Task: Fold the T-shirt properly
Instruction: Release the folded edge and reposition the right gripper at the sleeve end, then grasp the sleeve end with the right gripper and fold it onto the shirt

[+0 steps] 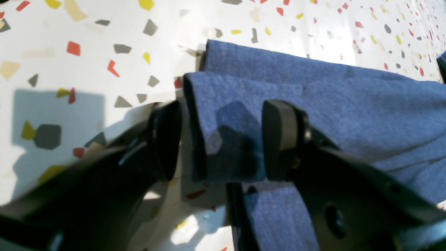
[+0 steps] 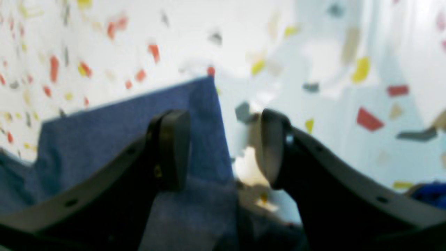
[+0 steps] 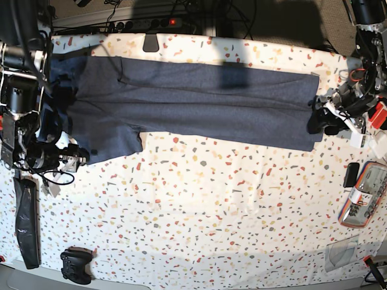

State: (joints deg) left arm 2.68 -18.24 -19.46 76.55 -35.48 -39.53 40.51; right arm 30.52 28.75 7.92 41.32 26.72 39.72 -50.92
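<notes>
The navy T-shirt [image 3: 199,103] lies folded into a long band across the far part of the speckled table [image 3: 211,211], plain side up. My left gripper [image 3: 323,121] is at its right end. In the left wrist view, the left gripper [image 1: 224,139] is open and its jaws straddle a folded edge of the T-shirt [image 1: 348,104] without pinching it. My right gripper [image 3: 78,154] is at the lower left corner. In the blurred right wrist view, the right gripper [image 2: 223,150] is open over a corner of the T-shirt [image 2: 104,129], one finger [image 2: 174,150] above the cloth.
A black game controller [image 3: 75,264] and a long black pouch [image 3: 27,223] lie at the front left. A small black device [image 3: 351,175] and a transparent case [image 3: 363,202] lie at the right edge. A power strip [image 3: 151,24] and cables lie behind the table.
</notes>
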